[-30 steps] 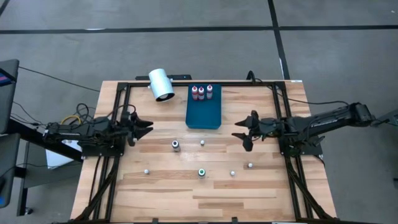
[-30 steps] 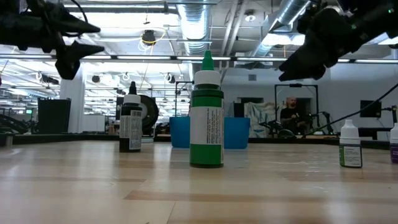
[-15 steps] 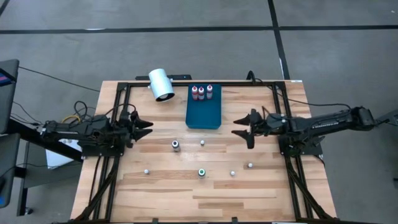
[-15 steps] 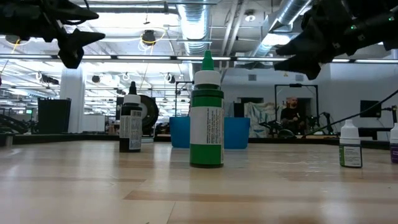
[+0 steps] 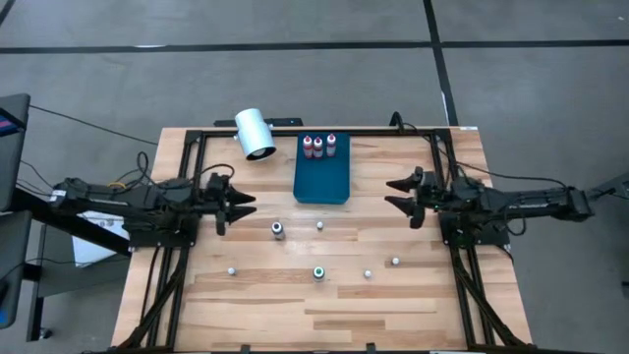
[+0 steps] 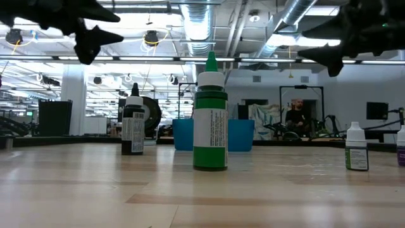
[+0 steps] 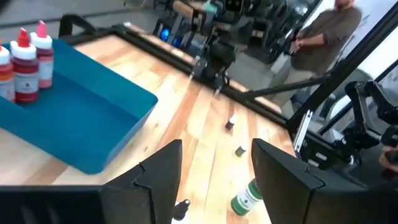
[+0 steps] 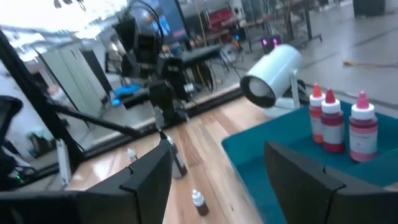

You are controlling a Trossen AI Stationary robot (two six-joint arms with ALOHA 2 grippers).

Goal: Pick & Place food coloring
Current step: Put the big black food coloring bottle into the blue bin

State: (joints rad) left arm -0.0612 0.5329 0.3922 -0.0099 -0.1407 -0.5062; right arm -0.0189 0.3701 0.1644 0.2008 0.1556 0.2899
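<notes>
A: Item one, food coloring. Where?

B: Three red bottles (image 5: 317, 147) stand at the far end of the blue tray (image 5: 323, 182). Six lie loose on the bench (image 5: 265, 305): dark bottle (image 5: 278, 230), green bottle (image 5: 318, 272), four small pale ones spread about.

A: Item two, arms?

B: Left gripper (image 5: 243, 205) hovers over the bench's left side, fingers apart, empty. Right gripper (image 5: 397, 192) hovers right of the tray, fingers wide apart, empty.

A: Advice for the pickup?

B: My judgement: the dark bottle is nearest the left gripper. Come straight down, fingers either side of its body below the cap, close gently so it stays upright, then lift clear before crossing to the tray.
</notes>
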